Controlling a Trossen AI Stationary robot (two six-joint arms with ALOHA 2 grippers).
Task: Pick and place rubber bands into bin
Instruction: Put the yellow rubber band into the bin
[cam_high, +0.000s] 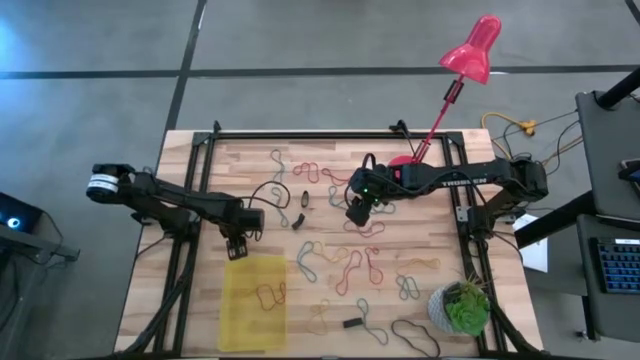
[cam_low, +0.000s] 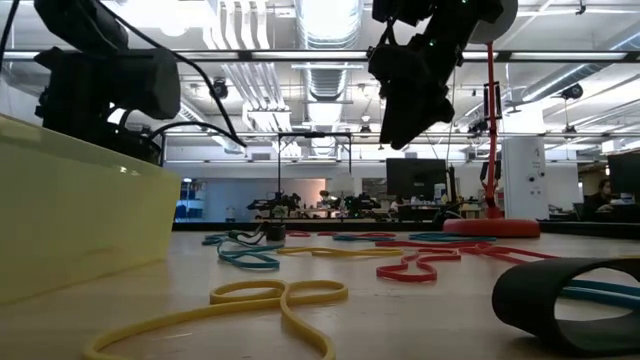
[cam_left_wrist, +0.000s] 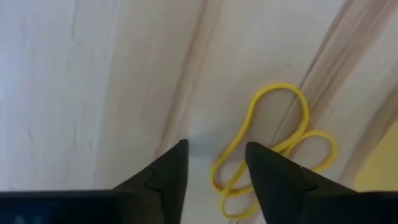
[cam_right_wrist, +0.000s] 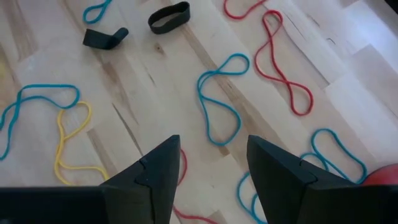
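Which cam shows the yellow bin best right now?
High view: the whole bin shows, a red rubber band lying inside and the left gripper just above its top edge. Low view gives only its near wall. Left wrist catches a yellow sliver; right wrist misses it.

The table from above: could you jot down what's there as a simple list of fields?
table: wooden top
bin: yellow tray, one band inside
rubber bands: many loose, several colours
left gripper: at bin's far edge, jaws apart, empty
right gripper: above bands mid-table, jaws apart, empty
plant: potted, near right corner
lamp: pink, far edge
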